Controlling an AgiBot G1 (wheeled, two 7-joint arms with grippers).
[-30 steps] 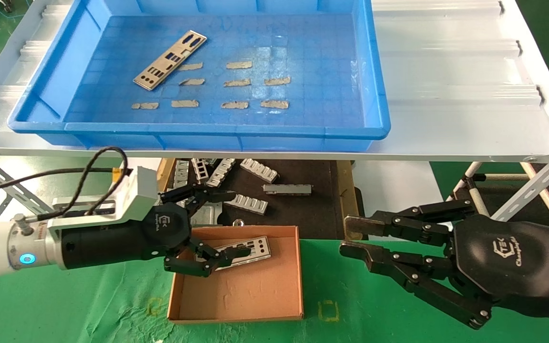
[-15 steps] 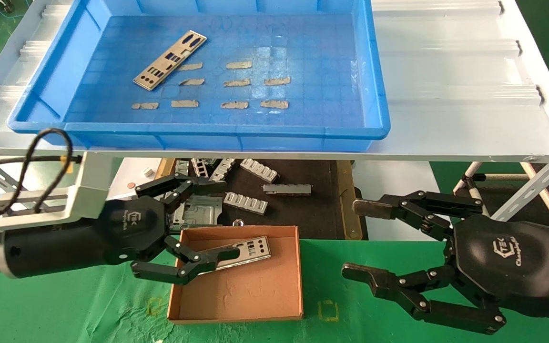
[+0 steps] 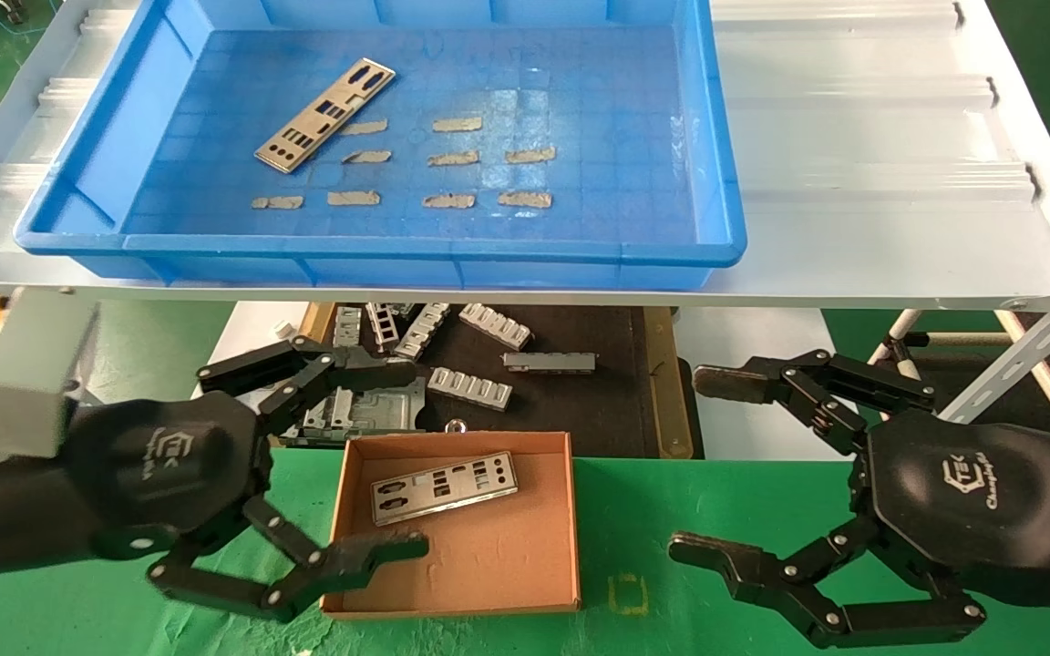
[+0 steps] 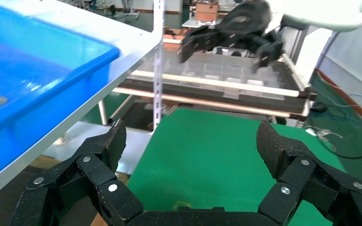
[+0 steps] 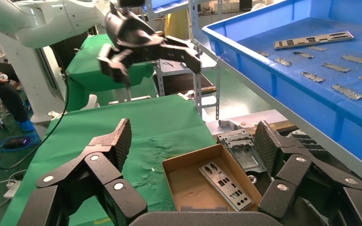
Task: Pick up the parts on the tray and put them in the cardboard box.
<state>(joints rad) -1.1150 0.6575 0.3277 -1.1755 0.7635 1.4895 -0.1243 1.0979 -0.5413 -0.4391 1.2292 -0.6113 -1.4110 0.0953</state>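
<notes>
Grey ribbed slotted brackets [image 3: 470, 387] lie scattered on a black mat [image 3: 580, 410] with a tan frame [image 3: 662, 383], below a white ribbed shelf [image 3: 871, 137]. A green cloth [image 3: 716, 501] covers the tabletop nearer the camera, marked with a small yellow square outline [image 3: 627, 594].

The left gripper [image 4: 191, 148] has its fingers wide apart over the green cloth [image 4: 207, 155]; the blue tray [image 4: 37, 70] sits beside it on a white shelf [image 4: 122, 33].

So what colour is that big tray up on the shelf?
Bright blue tray with a grid-patterned floor, clearest in the head view.
</notes>
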